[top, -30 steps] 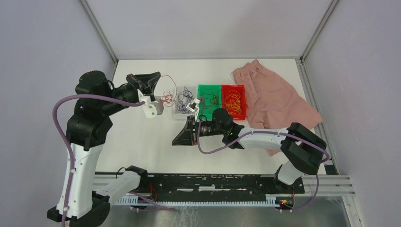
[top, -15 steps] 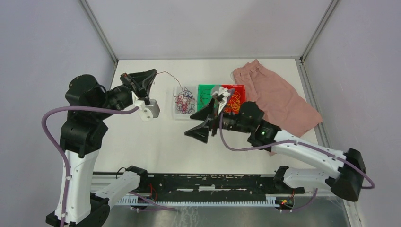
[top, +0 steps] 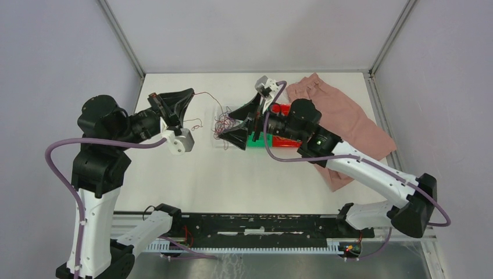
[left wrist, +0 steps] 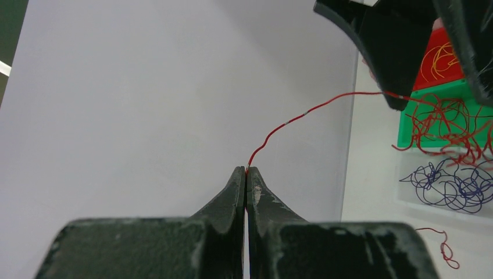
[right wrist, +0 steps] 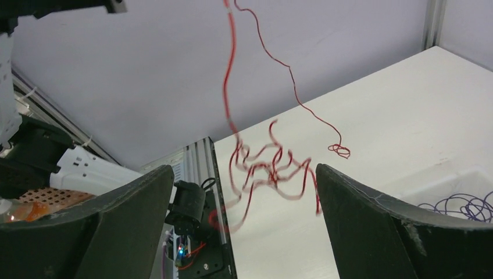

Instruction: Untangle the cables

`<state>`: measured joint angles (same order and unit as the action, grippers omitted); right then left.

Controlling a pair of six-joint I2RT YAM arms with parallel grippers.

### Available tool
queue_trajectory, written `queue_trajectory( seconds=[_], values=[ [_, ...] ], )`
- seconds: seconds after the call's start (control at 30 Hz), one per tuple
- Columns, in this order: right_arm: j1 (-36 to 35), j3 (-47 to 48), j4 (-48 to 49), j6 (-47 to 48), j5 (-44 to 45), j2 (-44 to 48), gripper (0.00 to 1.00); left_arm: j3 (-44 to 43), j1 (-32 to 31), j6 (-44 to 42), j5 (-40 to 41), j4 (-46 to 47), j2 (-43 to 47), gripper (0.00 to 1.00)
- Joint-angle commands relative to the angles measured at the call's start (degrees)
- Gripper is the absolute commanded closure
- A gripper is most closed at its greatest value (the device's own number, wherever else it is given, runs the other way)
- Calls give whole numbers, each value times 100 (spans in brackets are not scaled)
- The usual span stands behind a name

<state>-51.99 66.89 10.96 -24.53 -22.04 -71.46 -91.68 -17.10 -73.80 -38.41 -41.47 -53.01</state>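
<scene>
Overhead, left gripper (left wrist: pixel 246 172) is clamped shut on a thin red curly wire (left wrist: pixel 302 115), raised above the white table (top: pixel 192 168). Right gripper (right wrist: pixel 244 174) has its jaws wide apart, and the wire's red tangle dangles between them. Dark purple curly wires (left wrist: pixel 447 187) lie in a clear plastic tray (left wrist: pixel 404 200).

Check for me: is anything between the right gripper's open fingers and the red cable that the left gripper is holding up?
Nothing visible stands in the way. The right gripper is open, and the red cable dangles in loops in open air right in front of it, framed by its two fingers. The left gripper is shut on the cable partway along.
</scene>
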Motion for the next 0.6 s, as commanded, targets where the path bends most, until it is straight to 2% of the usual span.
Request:
queue_trajectory(
  seconds=[0.0,0.1,0.27,0.43,0.57],
  values=[
    [40,539,968,-438,-337,-395,1,29,-4,77,-206,122,54,97],
    [41,605,1676,-776,-680,-580,5,61,-4,79,-210,122,61,97],
    [39,777,2784,-1840,-1400,-1132,26,71,-4,53,-216,126,50,97],
    [32,718,4145,-3232,-1723,-1795,48,138,-4,117,-193,267,63,97],
    [-35,687,5287,-4160,-1721,-2288,56,124,-3,120,-169,271,52,97]
  ],
)
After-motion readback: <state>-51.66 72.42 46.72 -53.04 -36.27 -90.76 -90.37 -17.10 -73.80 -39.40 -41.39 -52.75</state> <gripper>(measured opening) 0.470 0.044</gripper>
